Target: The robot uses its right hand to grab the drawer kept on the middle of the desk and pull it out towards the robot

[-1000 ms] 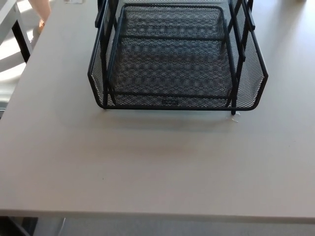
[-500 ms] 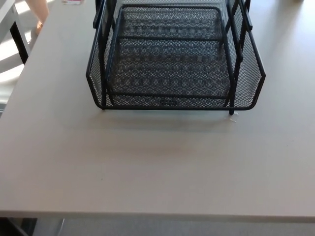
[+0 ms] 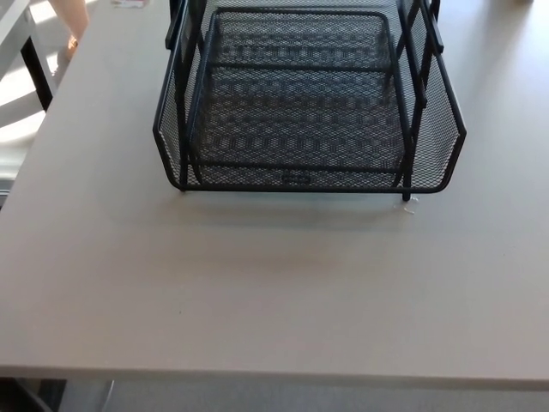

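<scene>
1. Drawer point(image 3: 300, 120): a black wire-mesh tray in a black frame, standing on the far middle of the grey desk point(image 3: 257, 283), its front edge facing the robot.
2. Neither robot hand shows, so nothing touches it.
3. Compared with half a second ago, the camera has shifted slightly and the right hand, out of view, has moved down.
4. A person's arm point(image 3: 70, 19) shows at the top left corner.

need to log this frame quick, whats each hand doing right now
Left hand: not in view.
Right hand: not in view; nothing is touching the black mesh drawer on the desk.
</scene>
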Available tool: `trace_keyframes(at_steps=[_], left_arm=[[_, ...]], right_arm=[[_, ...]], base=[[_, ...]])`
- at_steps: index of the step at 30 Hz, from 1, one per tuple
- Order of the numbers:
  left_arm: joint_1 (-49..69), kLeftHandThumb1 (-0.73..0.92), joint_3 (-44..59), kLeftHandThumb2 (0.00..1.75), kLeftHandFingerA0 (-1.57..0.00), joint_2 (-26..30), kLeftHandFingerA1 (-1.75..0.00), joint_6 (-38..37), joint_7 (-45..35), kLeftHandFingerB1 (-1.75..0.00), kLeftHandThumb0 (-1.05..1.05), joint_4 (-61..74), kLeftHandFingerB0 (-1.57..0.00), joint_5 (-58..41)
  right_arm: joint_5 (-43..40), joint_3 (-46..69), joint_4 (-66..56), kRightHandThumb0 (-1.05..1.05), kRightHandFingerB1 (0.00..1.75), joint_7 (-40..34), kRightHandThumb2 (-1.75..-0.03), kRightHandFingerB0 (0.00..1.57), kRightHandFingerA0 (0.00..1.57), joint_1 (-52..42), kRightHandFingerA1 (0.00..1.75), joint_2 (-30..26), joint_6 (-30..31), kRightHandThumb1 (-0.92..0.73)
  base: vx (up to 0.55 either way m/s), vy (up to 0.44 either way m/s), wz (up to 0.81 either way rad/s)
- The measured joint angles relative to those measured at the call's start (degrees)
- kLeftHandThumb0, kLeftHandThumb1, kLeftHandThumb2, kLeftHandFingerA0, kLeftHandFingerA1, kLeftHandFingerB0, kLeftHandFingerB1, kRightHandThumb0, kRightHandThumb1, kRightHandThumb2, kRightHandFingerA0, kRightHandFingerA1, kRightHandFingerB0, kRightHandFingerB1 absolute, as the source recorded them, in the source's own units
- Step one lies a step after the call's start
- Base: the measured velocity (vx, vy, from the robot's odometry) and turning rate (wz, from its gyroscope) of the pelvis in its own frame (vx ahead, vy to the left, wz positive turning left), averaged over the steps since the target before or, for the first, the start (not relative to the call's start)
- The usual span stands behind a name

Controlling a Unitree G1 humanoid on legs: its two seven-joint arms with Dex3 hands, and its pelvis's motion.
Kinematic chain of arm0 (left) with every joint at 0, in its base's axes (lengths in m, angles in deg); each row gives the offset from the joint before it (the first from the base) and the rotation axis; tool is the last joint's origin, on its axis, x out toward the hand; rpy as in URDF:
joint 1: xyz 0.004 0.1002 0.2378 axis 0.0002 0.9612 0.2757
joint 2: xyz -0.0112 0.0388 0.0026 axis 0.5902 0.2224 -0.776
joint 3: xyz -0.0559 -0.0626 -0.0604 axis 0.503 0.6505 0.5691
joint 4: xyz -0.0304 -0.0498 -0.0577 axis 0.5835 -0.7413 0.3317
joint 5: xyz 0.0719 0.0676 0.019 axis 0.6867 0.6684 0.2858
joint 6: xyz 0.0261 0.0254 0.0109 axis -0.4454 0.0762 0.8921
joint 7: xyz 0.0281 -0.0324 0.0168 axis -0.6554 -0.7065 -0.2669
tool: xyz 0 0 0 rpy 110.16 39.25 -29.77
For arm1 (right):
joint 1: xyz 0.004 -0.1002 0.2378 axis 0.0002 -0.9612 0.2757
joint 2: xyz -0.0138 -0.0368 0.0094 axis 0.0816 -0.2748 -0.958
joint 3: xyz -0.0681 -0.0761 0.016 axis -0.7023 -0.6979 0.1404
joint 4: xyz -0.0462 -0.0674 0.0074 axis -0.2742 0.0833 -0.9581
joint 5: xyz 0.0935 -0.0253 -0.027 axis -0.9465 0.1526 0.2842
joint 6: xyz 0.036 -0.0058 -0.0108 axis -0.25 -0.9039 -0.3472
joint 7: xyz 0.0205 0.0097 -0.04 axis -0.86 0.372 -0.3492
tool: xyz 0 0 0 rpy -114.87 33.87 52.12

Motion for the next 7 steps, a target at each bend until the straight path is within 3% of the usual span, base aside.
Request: trace_keyframes(at_steps=[2, 7], left_arm=[[-0.2, 0.7, -0.2, 0.6, -0.6, 0.0, -0.7, 0.0, -0.1, -0.51, -0.29, -0.4, -0.61, 0.0], [-0.2, 0.7, -0.5, 0.6, -0.56, 0.0, -0.76, 0.1, -0.4, -0.53, -0.3, -0.4, -0.59, 0.0]], right_arm=[[0.0, -1.6, 0.0, -0.67, 0.36, 1.7, -0.62, 0.37, 0.48, 0.3, 0.45, -0.1, 0.2, -0.69], [-0.1, -4.6, -0.1, -0.67, 0.36, 5.6, -0.62, 0.37, 0.48, 0.6, 0.45, -1.0, 0.7, -0.69]], base=[[0.0, 0.0, 0.0], [0.0, 0.0, 0.0]])
